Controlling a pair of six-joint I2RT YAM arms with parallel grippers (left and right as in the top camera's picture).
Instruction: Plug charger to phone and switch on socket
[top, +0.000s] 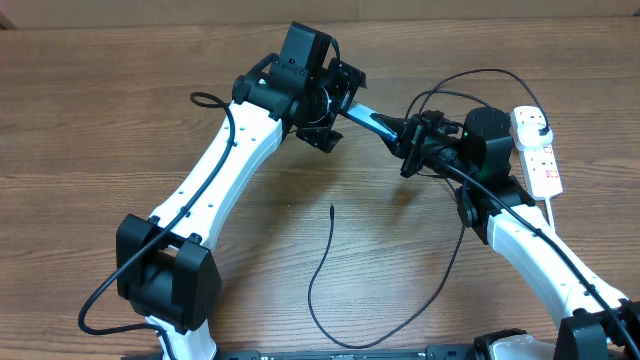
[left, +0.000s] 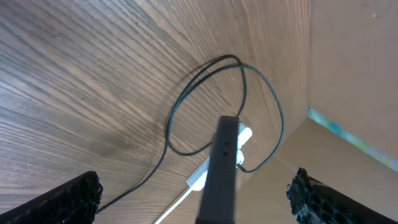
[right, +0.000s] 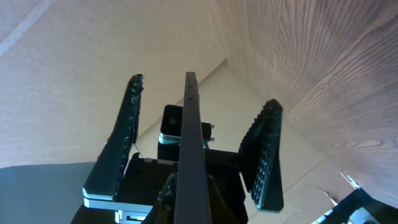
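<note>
The phone (top: 368, 118) has a cyan-blue screen and is held in the air between the two grippers. My right gripper (top: 408, 135) is shut on its right end; in the right wrist view (right: 189, 190) the phone (right: 189, 124) is edge-on. My left gripper (top: 345, 105) is open, its fingers wide on both sides of the phone's other end (left: 225, 149), not touching it. The charger cable (top: 318, 275) lies on the table with its free tip (top: 332, 208) below the phone. The white socket (top: 540, 160) lies at the right.
The black cable loops over the wood near the socket (left: 198, 179) in the left wrist view (left: 186, 99), and under my right arm. A cardboard wall (left: 354, 74) stands along the table's far side. The socket's white cord runs toward me under my right arm.
</note>
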